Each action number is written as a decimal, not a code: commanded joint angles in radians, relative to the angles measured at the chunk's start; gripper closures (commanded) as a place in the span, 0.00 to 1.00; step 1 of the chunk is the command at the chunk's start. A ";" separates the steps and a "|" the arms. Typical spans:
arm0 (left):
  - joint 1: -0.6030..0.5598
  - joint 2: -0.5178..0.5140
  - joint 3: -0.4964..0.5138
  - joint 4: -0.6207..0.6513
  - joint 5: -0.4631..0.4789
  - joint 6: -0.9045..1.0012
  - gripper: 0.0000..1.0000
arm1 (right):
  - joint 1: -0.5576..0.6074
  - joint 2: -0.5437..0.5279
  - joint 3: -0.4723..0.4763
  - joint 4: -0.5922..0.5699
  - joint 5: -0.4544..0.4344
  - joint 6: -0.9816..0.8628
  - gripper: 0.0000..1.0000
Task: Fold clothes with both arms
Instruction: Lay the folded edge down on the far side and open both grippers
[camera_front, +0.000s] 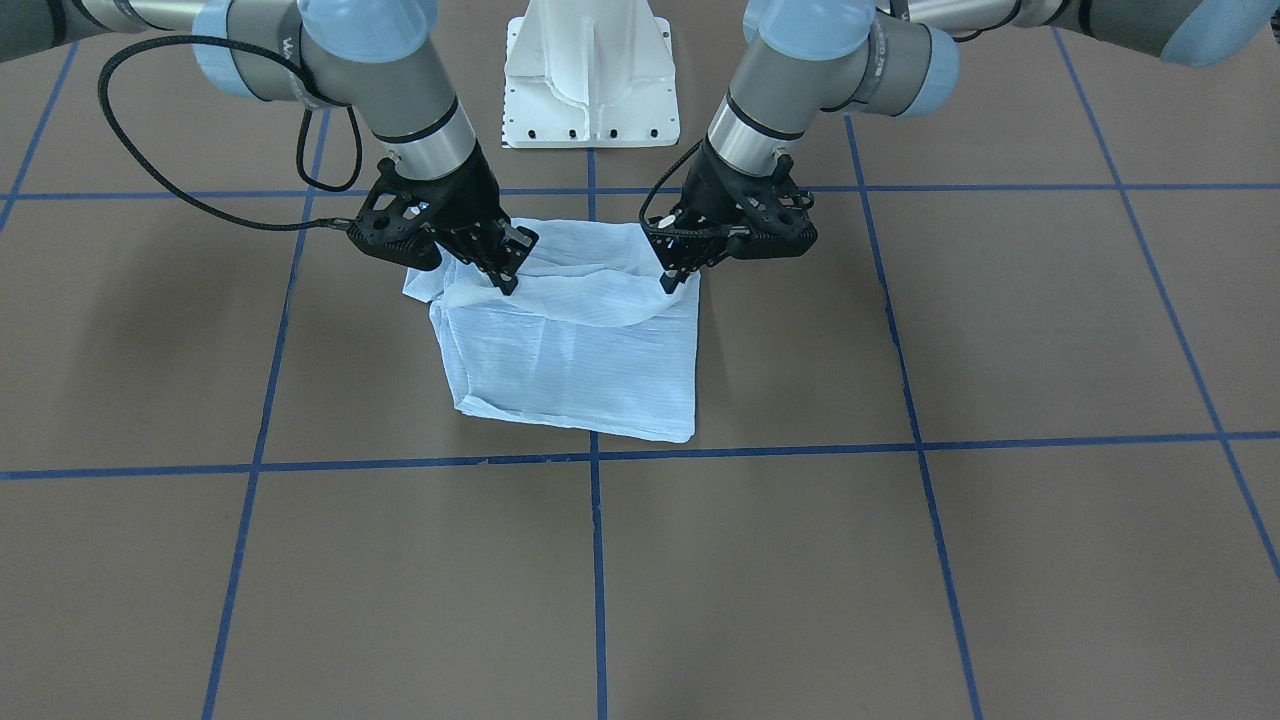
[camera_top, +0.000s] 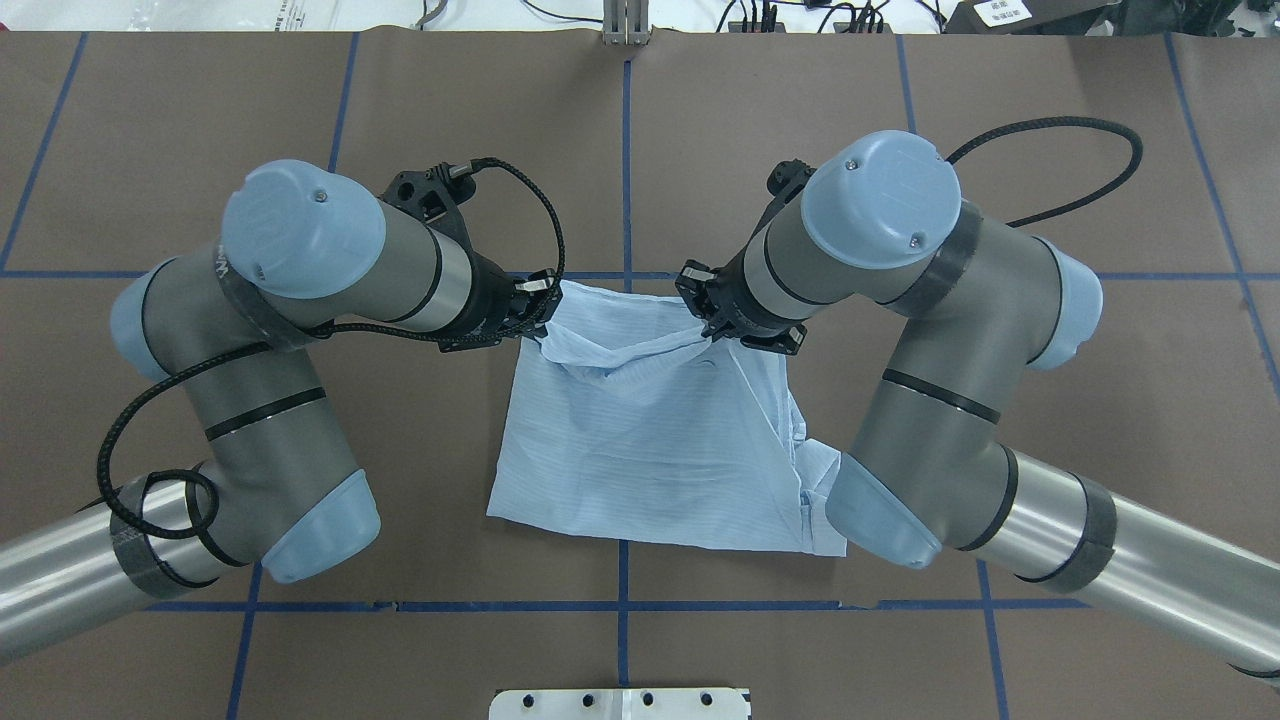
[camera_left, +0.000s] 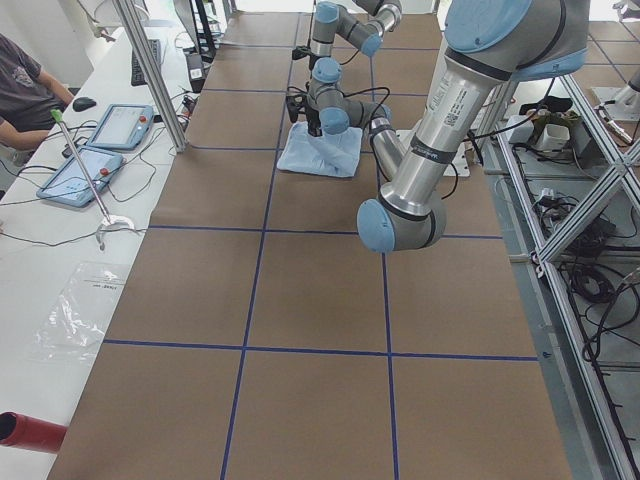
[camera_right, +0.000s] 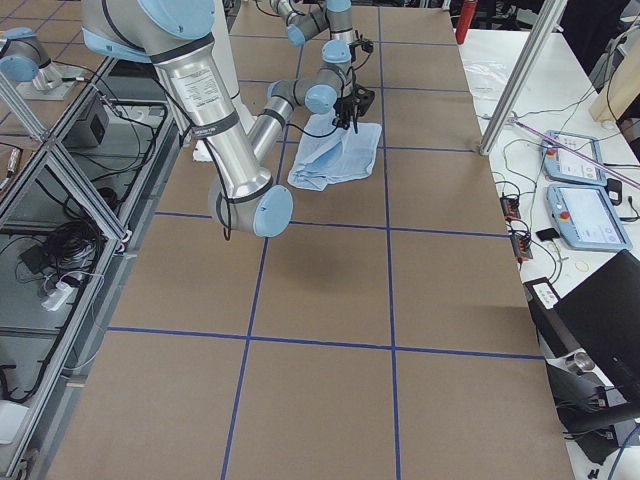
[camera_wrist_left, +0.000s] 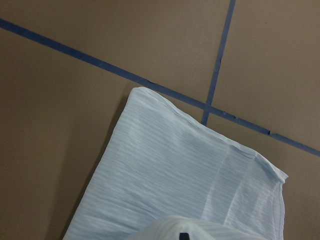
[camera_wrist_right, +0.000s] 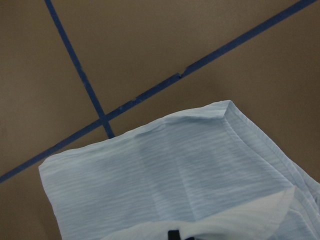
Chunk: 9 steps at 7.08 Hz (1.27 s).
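Noted: left gripper (camera_front: 672, 284) and right gripper (camera_front: 508, 284) each pinch the lifted edge of the thin pale-blue striped shirt (camera_front: 580, 360); watch for uneven travel, which could drag its layers askew.

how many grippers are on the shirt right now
2. The left gripper pinches raised cloth on its own side of the shirt. The right gripper pinches raised cloth on the opposite side. None seems hidden.

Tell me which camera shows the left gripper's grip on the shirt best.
The exterior front-facing view: the left gripper shows unobstructed, its tips pinching a raised edge of the shirt. Overhead, its own arm half hides it. The left wrist view shows only a dark fingertip under fabric. In the side views it is too small to judge.
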 joint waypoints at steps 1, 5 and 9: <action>-0.012 -0.009 0.054 -0.038 0.002 0.002 1.00 | 0.015 0.055 -0.137 0.062 0.000 -0.002 1.00; -0.012 -0.035 0.133 -0.089 0.002 0.002 1.00 | 0.033 0.107 -0.271 0.137 0.001 0.001 1.00; -0.015 -0.035 0.165 -0.124 0.002 -0.004 0.56 | 0.044 0.115 -0.296 0.147 0.004 -0.002 0.11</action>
